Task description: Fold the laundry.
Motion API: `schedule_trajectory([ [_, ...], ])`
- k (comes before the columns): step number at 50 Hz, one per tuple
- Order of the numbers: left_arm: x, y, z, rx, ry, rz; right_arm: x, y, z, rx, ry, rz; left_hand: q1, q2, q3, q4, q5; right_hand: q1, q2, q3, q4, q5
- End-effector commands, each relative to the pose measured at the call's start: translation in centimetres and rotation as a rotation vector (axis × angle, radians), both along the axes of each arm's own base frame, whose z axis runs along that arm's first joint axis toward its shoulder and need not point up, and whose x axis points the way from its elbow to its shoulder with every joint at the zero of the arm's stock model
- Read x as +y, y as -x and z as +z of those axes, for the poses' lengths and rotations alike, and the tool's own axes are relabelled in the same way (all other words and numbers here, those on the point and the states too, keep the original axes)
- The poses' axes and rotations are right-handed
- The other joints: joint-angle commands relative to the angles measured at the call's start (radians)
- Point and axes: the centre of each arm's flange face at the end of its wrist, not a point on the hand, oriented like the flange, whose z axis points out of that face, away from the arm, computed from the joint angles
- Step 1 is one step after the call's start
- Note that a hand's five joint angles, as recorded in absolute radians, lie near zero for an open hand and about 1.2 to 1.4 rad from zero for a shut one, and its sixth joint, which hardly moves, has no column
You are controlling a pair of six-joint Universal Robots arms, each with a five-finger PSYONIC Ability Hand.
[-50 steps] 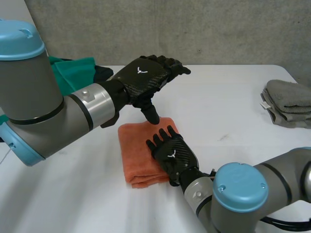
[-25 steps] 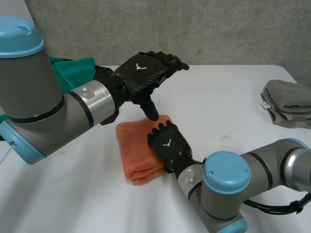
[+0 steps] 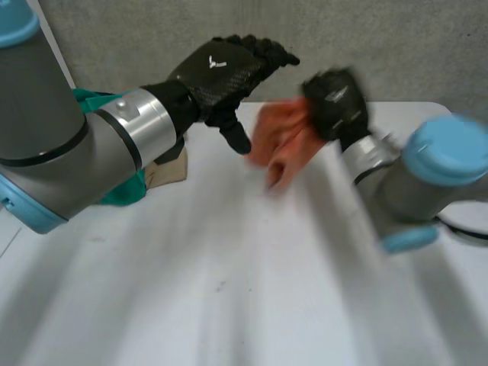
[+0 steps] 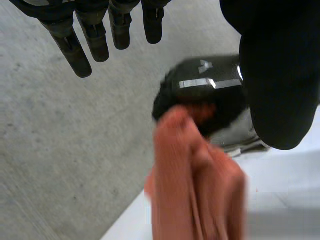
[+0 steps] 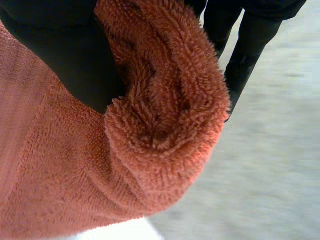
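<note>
towel [image 3: 284, 141]: orange
left robot hand [image 3: 221, 67]: black
right robot hand [image 3: 335, 97]: black
desk [image 3: 229, 290]: white
cloth pile [image 3: 93, 102]: teal green
wall [image 3: 396, 38]: grey

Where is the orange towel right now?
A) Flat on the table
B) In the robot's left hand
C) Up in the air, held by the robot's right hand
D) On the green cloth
C: the right hand grips the orange towel, which hangs above the white table, while the left hand is open beside it.
</note>
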Motion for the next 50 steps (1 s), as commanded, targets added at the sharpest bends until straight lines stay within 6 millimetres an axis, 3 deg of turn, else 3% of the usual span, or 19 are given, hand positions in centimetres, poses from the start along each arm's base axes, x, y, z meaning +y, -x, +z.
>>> schedule_trajectory([
  [1, 0.1, 0.1, 1.4, 0.042, 0.013, -0.001, -8.4, 10.6, 6.0, -0.115, 0.151, -0.225, 0.015, 0.0, -0.02, -0.028, -0.046, 0.393, 0.254, 0.241, 0.198, 0.301],
  [6, 0.3, 0.2, 1.0, 0.034, -0.001, -0.006, -13.1, 17.1, 3.6, -0.095, 0.156, -0.288, 0.015, 0.0, -0.02, -0.028, -0.046, 0.393, 0.254, 0.241, 0.198, 0.301],
  [7, 0.3, 0.3, 0.7, 0.03, -0.007, -0.007, -14.4, 19.5, 2.3, -0.076, 0.151, -0.309, 0.015, 0.0, -0.02, -0.028, -0.046, 0.393, 0.254, 0.241, 0.198, 0.301],
  [10, 0.4, 0.4, 0.2, 0.023, -0.019, -0.011, -15.8, 22.0, 0.1, -0.052, 0.13, -0.322, 0.015, 0.0, -0.02, -0.028, -0.046, 0.393, 0.254, 0.241, 0.198, 0.301],
  [11, 0.5, 0.5, 0.0, 0.018, -0.025, -0.014, -16.8, 24.0, -2.2, -0.032, 0.096, -0.336, 0.015, 0.0, -0.02, -0.028, -0.046, 0.393, 0.254, 0.241, 0.198, 0.301],
  [13, 0.6, 0.6, -0.2, 0.015, -0.03, -0.017, -17.4, 25.1, -4.5, -0.017, 0.051, -0.336, 0.015, 0.0, -0.02, -0.028, -0.046, 0.393, 0.254, 0.241, 0.198, 0.301],
  [14, 0.6, 0.7, -0.4, 0.013, -0.034, -0.019, -17.6, 26.1, -6.7, -0.001, 0.008, -0.336, 0.015, 0.0, -0.02, -0.028, -0.046, 0.393, 0.254, 0.241, 0.198, 0.301],
  [18, 0.6, 0.9, -1.0, 0.005, -0.047, -0.023, -17.5, 28.1, -10.8, 0.033, -0.094, -0.338, 0.015, 0.0, -0.02, -0.028, -0.046, 0.393, 0.254, 0.241, 0.198, 0.301],
  [23, 0.5, 0.9, -1.1, 0.002, -0.048, -0.023, -16.8, 31.0, -12.1, 0.065, -0.18, -0.393, 0.015, 0.0, -0.02, -0.028, -0.046, 0.393, 0.254, 0.241, 0.198, 0.301],
  [24, 0.5, 1.0, -1.2, 0.001, -0.05, -0.024, -16.7, 31.5, -12.0, 0.07, -0.189, -0.408, 0.015, 0.0, -0.02, -0.028, -0.046, 0.251, 0.112, 0.099, 0.056, 0.16],
  [25, 0.5, 1.0, -1.1, 0.002, -0.048, -0.025, -16.5, 32.2, -11.6, 0.074, -0.207, -0.425, 0.015, 0.0, -0.02, -0.028, -0.046, -0.509, -0.648, -0.661, -0.704, -0.6],
  [26, 0.6, 1.0, -1.1, 0.003, -0.047, -0.025, -16.3, 32.3, -11.4, 0.076, -0.217, -0.431, 0.015, 0.0, -0.02, -0.028, -0.046, -0.829, -0.968, -0.981, -1.024, -0.92],
  [28, 0.6, 1.0, -1.0, 0.004, -0.044, -0.026, -16.0, 32.3, -10.4, 0.074, -0.228, -0.438, 0.015, 0.0, -0.02, -0.028, -0.046, -0.829, -0.968, -0.981, -1.024, -0.92],
  [35, 1.6, 1.5, -0.7, 0.009, -0.039, -0.051, -13.7, 32.1, -3.8, 0.051, -0.247, -0.456, 0.015, 0.0, -0.02, -0.028, -0.046, -0.829, -0.968, -0.981, -1.024, -0.92],
  [43, 2.2, 1.7, -0.4, 0.012, -0.037, -0.062, -12.0, 35.7, 4.9, 0.033, -0.115, -0.768, 0.015, -0.001, -0.02, -0.029, -0.047, -0.829, -0.968, -0.981, -1.024, -0.92],
  [44, 2.3, 1.6, -0.1, 0.018, -0.028, -0.062, -11.9, 36.4, 6.4, 0.042, -0.071, -0.846, 0.015, -0.001, -0.02, -0.029, -0.047, -0.829, -0.968, -0.981, -1.024, -0.92],
  [48, 1.9, 1.2, 2.0, 0.075, 0.016, -0.022, -11.6, 36.6, 9.4, 0.141, 0.044, -0.988, 0.015, -0.001, -0.02, -0.029, -0.047, -0.829, -0.968, -0.981, -1.024, -0.92],
  [50, 1.3, 0.8, 3.6, 0.13, 0.045, 0.025, -11.5, 35.3, 10.7, 0.169, 0.114, -0.972, 0.015, -0.001, -0.02, -0.029, -0.047, -0.829, -0.968, -0.981, -1.024, -0.92],
])
